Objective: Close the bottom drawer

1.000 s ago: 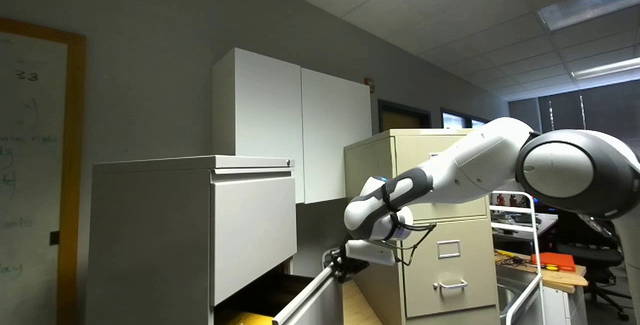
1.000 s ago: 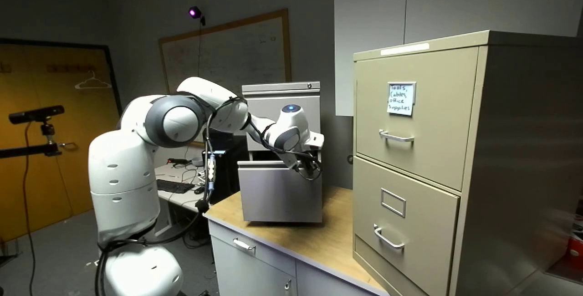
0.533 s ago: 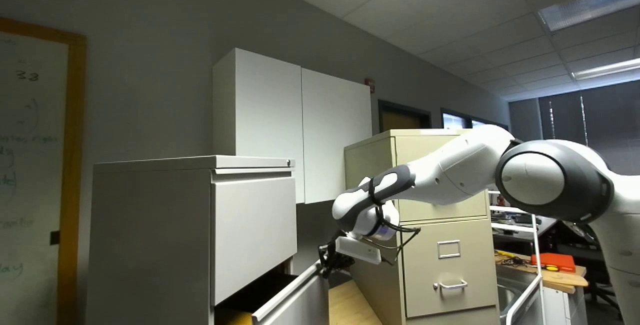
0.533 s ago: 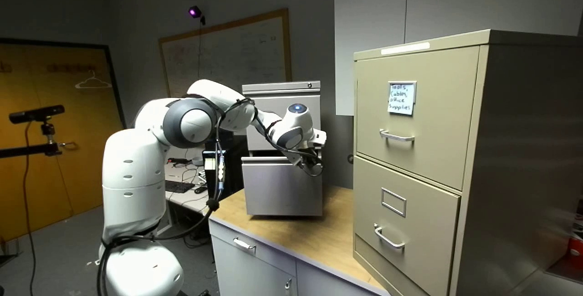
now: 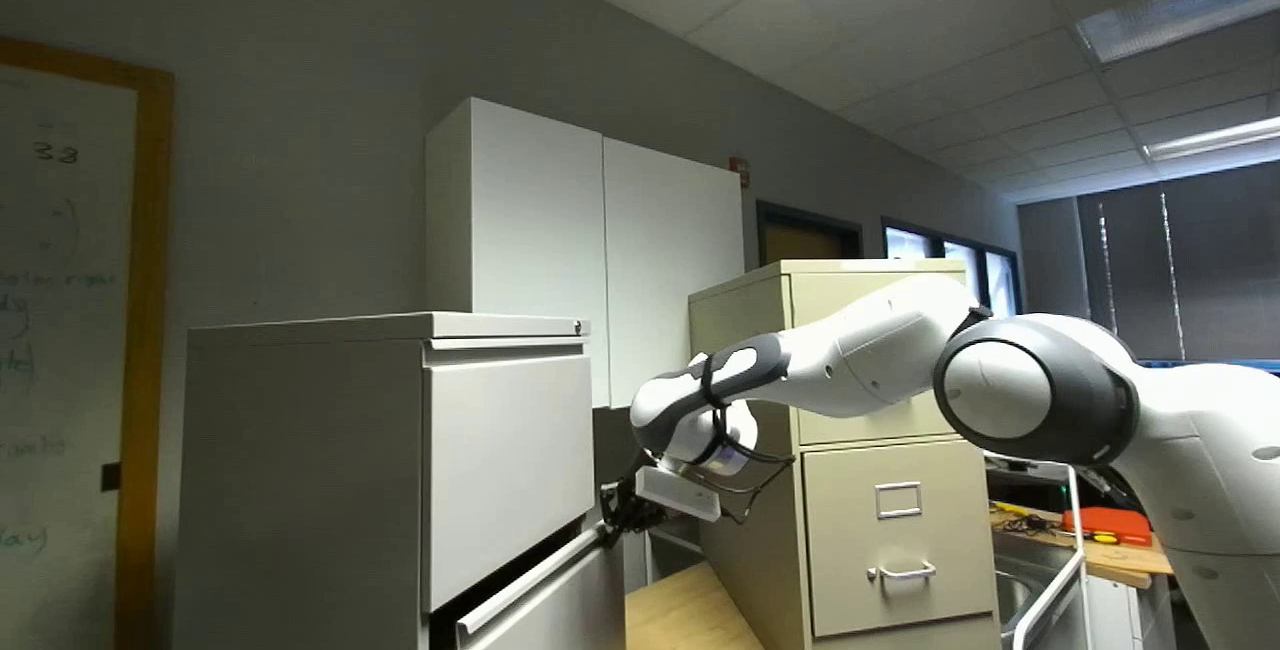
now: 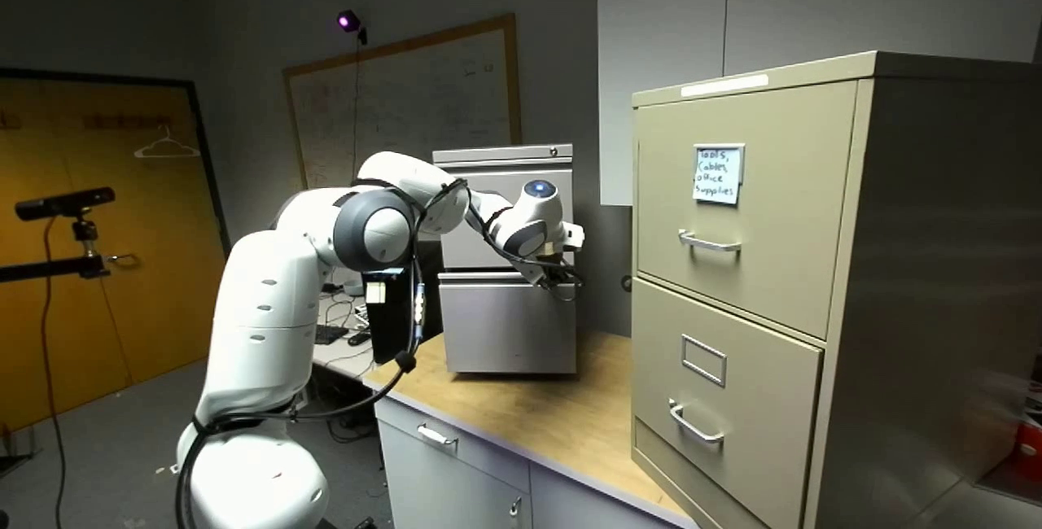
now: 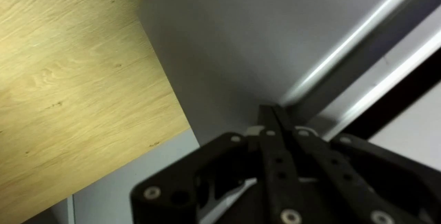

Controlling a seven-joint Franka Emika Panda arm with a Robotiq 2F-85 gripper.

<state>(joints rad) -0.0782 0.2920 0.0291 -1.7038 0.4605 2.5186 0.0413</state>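
Note:
The bottom drawer's plain white front (image 5: 570,600) stands out from the big white cabinet with a dark gap behind its top edge in an exterior view. Its front also shows in an exterior view (image 6: 505,334) and fills much of the wrist view (image 7: 234,44). My gripper (image 7: 274,108) has its fingertips together with nothing seen between them. The tips are at the drawer front, by its top lip near one side edge; exact contact is hard to see. In both exterior views the gripper (image 5: 612,512) is at the top corner of that front, partly hidden behind cables in one (image 6: 562,278).
The taller drawer front (image 5: 510,470) above is shut. A beige filing cabinet (image 6: 733,285) with handled drawers stands beside the drawer's path, close to my arm. A wooden countertop (image 6: 529,415) lies under the drawer. White wall cabinets (image 5: 670,270) hang above.
The bottom drawer has slid in toward the cabinet, and the dark opening behind its front has narrowed. My arm and gripper have moved along with it toward the cabinet.

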